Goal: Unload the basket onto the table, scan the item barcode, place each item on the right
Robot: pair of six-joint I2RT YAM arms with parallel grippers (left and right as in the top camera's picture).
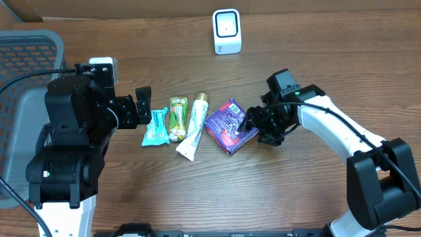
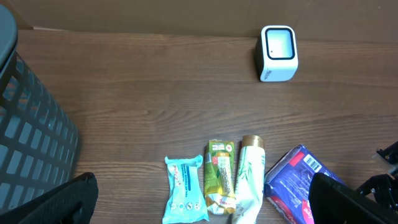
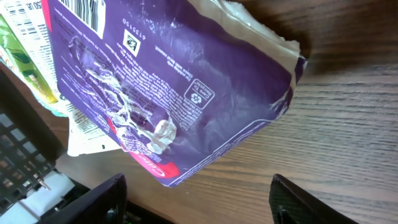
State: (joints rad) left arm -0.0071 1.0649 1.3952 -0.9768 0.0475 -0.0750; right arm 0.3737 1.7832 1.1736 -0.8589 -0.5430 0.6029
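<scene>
Plainly, the right gripper (image 3: 198,186) stood spread. The purple packet (image 3: 174,87) lay on the table (image 3: 348,124) just ahead of it, its near corner between the fingers and its barcode side up. The left gripper (image 1: 143,104) was also spread wide, with the white scanner (image 1: 227,31) far beyond it.

Glossy crinkled purple plastic packet (image 3: 186,81), matt wood-grain table (image 3: 348,124); smooth white plastic scanner (image 1: 227,31)

Barcode (image 3: 87,12) printed on the purple packet (image 3: 186,74), a square mark (image 3: 132,40) and a round symbol (image 3: 200,96) beneath it, fine print left unreadable.
</scene>
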